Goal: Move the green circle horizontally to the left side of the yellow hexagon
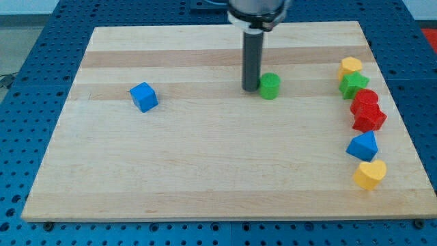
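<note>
The green circle [270, 85] is a short green cylinder near the board's upper middle. My tip [251, 89] sits directly on its left side, touching or nearly touching it. The yellow hexagon [351, 66] lies at the upper right of the board, at the top of a column of blocks. The green circle is well to the left of the hexagon and slightly lower in the view.
Below the hexagon stand a green star [354, 85], a red circle [365, 100], a red star [369, 118], a blue triangle [362, 145] and a yellow heart [370, 174]. A blue cube [144, 96] lies at the left. The wooden board [205, 171] ends near these right-hand blocks.
</note>
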`<action>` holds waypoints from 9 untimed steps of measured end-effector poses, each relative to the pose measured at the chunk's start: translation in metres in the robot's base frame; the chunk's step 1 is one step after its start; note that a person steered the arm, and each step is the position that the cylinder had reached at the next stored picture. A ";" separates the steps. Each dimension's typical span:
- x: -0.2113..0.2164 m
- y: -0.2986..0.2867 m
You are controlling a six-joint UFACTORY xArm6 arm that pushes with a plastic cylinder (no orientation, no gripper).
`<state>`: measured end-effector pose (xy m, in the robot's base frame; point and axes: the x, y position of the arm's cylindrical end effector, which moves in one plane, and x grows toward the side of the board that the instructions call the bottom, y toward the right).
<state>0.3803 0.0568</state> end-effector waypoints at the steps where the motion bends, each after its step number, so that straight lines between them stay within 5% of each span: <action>1: 0.001 0.018; 3: 0.041 -0.030; 4: 0.033 -0.007; 5: -0.018 0.052; 7: -0.025 0.056; 9: 0.071 0.051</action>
<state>0.4516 0.1078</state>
